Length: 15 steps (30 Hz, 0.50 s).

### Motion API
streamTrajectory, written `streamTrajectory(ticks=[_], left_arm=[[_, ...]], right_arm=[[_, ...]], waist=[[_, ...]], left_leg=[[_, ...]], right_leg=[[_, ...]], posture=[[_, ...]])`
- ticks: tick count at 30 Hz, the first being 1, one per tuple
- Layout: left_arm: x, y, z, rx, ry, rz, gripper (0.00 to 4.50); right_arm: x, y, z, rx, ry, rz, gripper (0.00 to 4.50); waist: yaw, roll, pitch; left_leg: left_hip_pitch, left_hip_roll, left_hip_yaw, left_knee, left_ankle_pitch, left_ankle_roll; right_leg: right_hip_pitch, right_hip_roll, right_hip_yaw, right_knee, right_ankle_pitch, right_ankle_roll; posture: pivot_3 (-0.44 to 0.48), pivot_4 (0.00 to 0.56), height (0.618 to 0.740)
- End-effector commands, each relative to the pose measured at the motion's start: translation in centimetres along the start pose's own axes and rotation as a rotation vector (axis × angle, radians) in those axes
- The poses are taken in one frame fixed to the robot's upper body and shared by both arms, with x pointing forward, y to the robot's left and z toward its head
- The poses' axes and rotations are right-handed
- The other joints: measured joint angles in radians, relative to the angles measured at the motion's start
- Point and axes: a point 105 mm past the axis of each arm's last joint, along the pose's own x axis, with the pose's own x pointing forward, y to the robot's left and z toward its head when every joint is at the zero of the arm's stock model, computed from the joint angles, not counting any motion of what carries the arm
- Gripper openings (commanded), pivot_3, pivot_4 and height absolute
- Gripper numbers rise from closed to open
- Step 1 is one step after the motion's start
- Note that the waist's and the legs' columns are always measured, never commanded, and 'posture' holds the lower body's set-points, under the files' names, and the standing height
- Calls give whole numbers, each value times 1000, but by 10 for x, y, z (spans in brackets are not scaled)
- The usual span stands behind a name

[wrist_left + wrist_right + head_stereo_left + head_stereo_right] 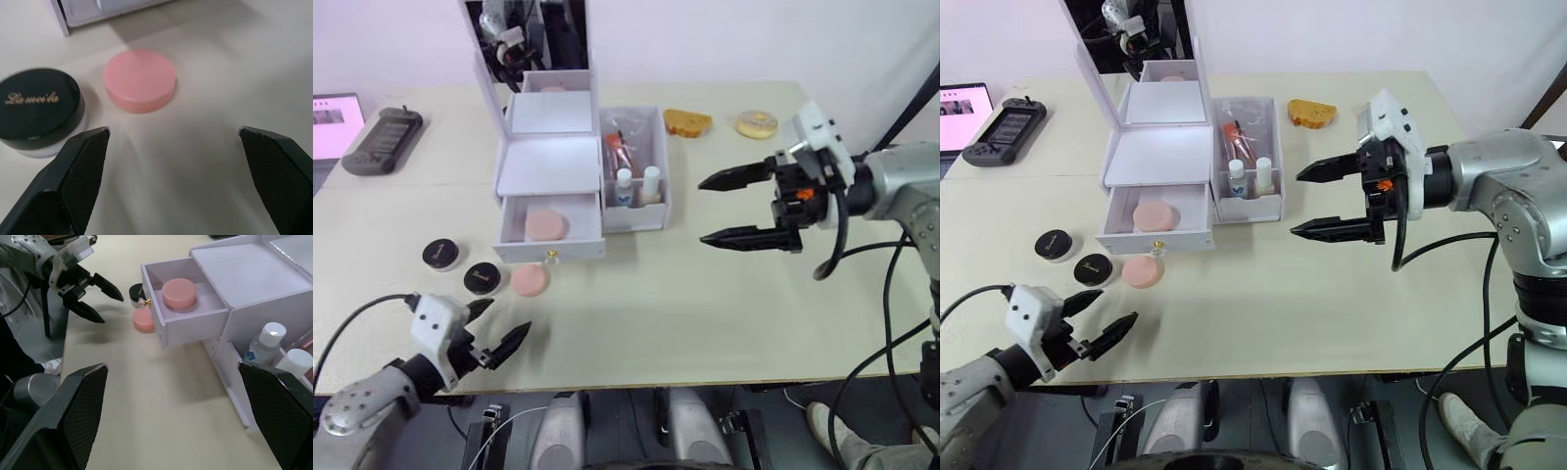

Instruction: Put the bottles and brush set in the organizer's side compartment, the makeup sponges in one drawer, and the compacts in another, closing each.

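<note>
Just ahead of left fingers (83, 166): sponge (140, 80)

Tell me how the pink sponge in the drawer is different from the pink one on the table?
The sponge in the drawer sits inside the open upper drawer; the sponge on the table lies outside, in front of it, beside a black compact. The left gripper is nearer the table one. Both are flat, round and peach-pink.

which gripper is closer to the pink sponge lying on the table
Left. The left gripper is open just in front of the sponge by the compacts; the right gripper hovers open across the table, to the right of the organizer.
</note>
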Motion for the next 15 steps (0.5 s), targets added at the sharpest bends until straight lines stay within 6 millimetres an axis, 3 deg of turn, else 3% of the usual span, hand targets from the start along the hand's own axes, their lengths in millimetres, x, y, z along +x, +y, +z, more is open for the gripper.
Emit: streamTrajectory(ticks=[1,8,15], left_arm=[[21,-8,-6,-19,1,55,4462],[47,5,-1,-14,7,171,4462],[67,1,8,-11,40,191,4462]], right_arm=[[1,6,14,-48,-18,19,4500],[-2,9,12,-56,7,11,4500],[-4,7,12,-63,9,-7,4500]], waist=[[4,0,0],[4,-1,-1],[5,-1,-1]], left_leg=[[0,0,0,0,0,0],[1,0,-1,1,0,0],[2,0,-2,1,0,0]], right_leg=[[0,0,0,0,0,0],[2,1,0,0,0,0],[3,1,0,1,1,0]], posture=[[0,150,740],[0,150,740],[0,150,740]])
